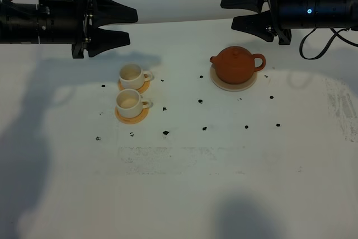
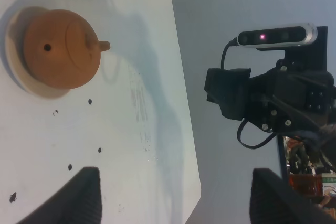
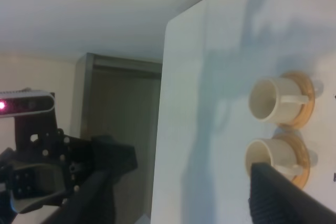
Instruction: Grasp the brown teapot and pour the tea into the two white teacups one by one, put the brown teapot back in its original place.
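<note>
The left claw (image 1: 131,26) and right claw (image 1: 227,12) both hang spread wide and empty over the white counter (image 1: 196,183), with the squat reddish-brown clay teapot (image 1: 235,64) on its round pale cream coaster (image 1: 232,87) near the right claw's tips and the two small cream-white handled teacups (image 1: 131,75) (image 1: 130,102) on orange-tan coasters (image 1: 142,116) near the left claw's.

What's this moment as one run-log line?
brown teapot: on cream coaster | white teacups: on orange coasters | left gripper: open, empty | right gripper: open, empty
</note>
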Robot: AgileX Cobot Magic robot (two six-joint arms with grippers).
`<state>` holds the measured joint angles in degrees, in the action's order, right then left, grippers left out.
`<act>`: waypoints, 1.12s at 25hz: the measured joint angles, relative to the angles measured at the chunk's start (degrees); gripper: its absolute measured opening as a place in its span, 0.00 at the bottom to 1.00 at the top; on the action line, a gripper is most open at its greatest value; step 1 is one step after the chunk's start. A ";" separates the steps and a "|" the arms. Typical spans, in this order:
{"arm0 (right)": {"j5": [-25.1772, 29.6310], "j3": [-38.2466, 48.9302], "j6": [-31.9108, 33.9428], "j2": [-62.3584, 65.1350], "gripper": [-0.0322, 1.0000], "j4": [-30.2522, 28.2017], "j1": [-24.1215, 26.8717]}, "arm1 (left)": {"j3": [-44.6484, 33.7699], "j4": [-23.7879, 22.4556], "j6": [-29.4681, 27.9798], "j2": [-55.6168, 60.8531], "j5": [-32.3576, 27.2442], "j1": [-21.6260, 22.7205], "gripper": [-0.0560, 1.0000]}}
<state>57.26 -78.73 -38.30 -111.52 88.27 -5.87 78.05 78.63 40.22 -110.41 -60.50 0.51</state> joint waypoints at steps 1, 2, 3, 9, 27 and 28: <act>0.00 0.00 0.00 0.00 0.55 0.00 0.00 | 0.00 0.00 0.00 0.00 0.00 0.00 0.60; 0.00 0.00 0.00 0.00 0.55 0.00 0.00 | 0.00 0.00 0.00 0.00 0.00 0.00 0.60; 0.00 0.00 0.00 0.00 0.55 0.00 0.00 | 0.00 0.00 0.00 0.00 0.00 0.00 0.60; -0.38 0.00 0.00 0.00 0.55 0.00 0.00 | 0.00 0.00 -0.21 0.00 0.05 0.00 0.60; 1.23 -1.29 -1.56 -4.02 0.56 -0.17 0.00 | 0.00 -0.05 0.49 0.00 1.40 0.00 0.60; 1.29 -1.36 -2.70 -4.02 0.56 -0.16 0.00 | 0.00 -0.05 1.66 0.00 1.89 0.00 0.60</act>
<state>58.56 -80.08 -41.01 -115.54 88.10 -5.87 78.05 78.58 41.88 -110.41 -58.61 0.51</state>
